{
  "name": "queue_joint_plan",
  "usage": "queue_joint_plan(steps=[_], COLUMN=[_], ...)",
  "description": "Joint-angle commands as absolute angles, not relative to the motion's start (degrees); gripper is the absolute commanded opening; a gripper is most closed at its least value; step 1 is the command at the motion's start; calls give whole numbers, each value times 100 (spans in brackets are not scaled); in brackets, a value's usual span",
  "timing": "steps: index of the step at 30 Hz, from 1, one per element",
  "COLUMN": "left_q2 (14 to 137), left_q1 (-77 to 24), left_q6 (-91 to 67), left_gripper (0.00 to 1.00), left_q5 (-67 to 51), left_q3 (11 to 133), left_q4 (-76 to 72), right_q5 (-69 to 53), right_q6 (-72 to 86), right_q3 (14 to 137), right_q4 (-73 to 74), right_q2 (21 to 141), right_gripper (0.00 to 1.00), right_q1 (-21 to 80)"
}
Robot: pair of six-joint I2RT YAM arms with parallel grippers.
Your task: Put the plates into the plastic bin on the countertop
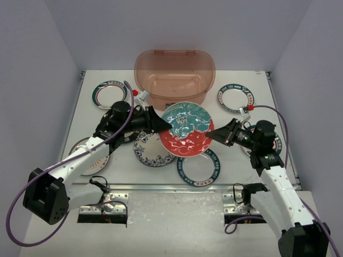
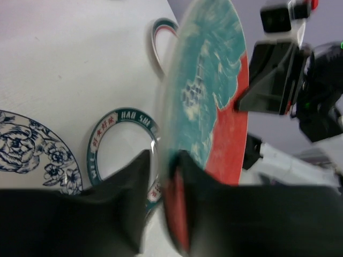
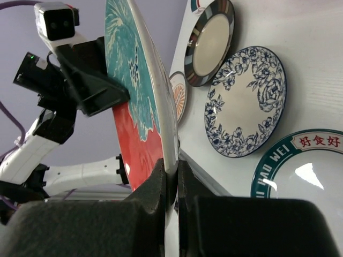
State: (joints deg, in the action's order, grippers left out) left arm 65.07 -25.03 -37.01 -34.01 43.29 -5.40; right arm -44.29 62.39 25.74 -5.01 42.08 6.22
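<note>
A red-teal floral plate [image 1: 186, 128] hangs tilted above the countertop [image 1: 252, 163], just in front of the reddish plastic bin [image 1: 174, 80]. My right gripper [image 1: 213, 134] is shut on its right rim; in the right wrist view the pads of this gripper [image 3: 171, 168] pinch the white edge of the plate [image 3: 139, 96]. My left gripper [image 1: 163, 124] straddles the opposite rim. In the left wrist view its jaws [image 2: 163, 158] stand either side of the plate's edge [image 2: 214, 96], blurred, with a thin gap on one side. The bin looks empty.
Teal-rimmed lettered plates lie at back left [image 1: 111, 95], back right [image 1: 236, 98] and front centre [image 1: 198, 167]. A blue-white floral plate [image 1: 153, 150] lies under the lifted one. An orange sunburst plate [image 1: 91, 152] sits partly beneath my left arm. A dark-rimmed cream plate [image 3: 211, 40] lies beyond.
</note>
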Motion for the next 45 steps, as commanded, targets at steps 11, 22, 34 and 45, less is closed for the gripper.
queue_joint_plan(steps=[11,22,34,45], left_q2=[6345,9400,13183,13987], left_q1=[-2356,-1122,-1099,-1127], left_q6=[-4065,-4438,-4004,-4061], left_gripper=[0,0,1,51], left_q5=[-1699,-1280,-1445,-2035], left_q3=[5728,8842,13342,13581], left_q4=[-49,703,1807,1341], right_q5=[-3201,-1103,-1641,-1723], right_q6=[4722,3628,3454,3366], right_q3=[3900,4236,4133,4096], right_q4=[856,2349,2562,2630], right_q2=[4365,3964,3628,3677], right_gripper=[99,99,99,99], right_q1=[633,633,633,633])
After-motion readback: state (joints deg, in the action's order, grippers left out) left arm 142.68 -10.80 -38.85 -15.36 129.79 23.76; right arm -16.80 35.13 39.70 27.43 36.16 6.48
